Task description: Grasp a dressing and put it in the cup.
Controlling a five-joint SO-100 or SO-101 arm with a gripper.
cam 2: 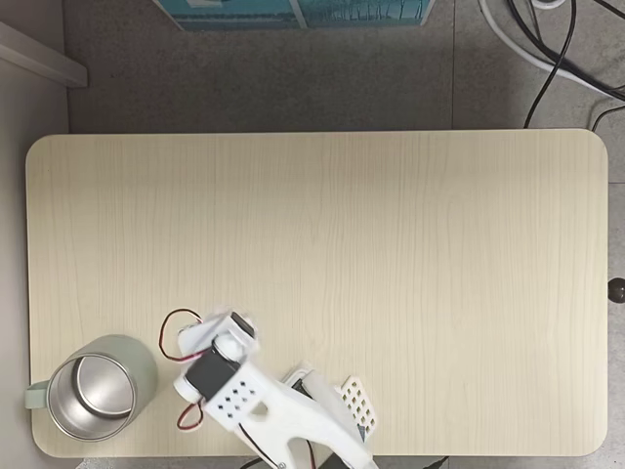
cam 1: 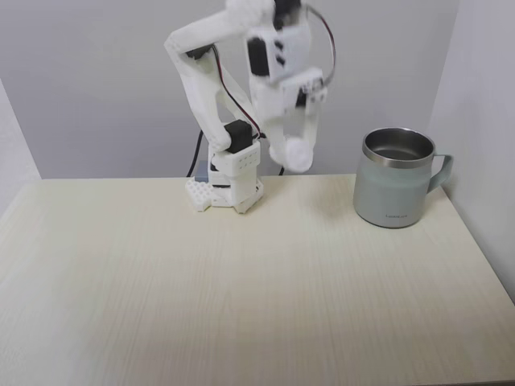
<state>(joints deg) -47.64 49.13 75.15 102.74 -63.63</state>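
Item 1 — gripper [cam 1: 294, 151]. Upper centre of a fixed view from the front, raised well above the table. The fingers point down and are clamped on the dressing; the height looks chosen so the load can pass over the cup's rim rather than strike its wall. In the fixed view from above the gripper [cam 2: 227, 344] sits lower left, just right of the cup.

Item 2 — dressing [cam 1: 296, 154]. Small white roll, held between the fingertips with one round end face turned toward the front camera. It hangs in the air, off the table, left of the cup and about level with its rim. From above it cannot be told apart from the white arm parts.

Item 3 — cup [cam 1: 396, 178]. Pale grey-green mug with steel rim, right of centre in the front view, handle toward the right edge. It stands upright and mouth open, ready to receive. From above, the cup [cam 2: 137, 354] occupies the lower left corner of the table, its steel interior bare.

Item 4 — table [cam 2: 391, 254]. Pale wood-grain top, rounded corners; the arm's base [cam 1: 229, 183] is mounted at its far edge in the front view.

Judgement: carry stage; the roll must travel sideways over the mouth before release. An early release would likely drop it beside the mug.
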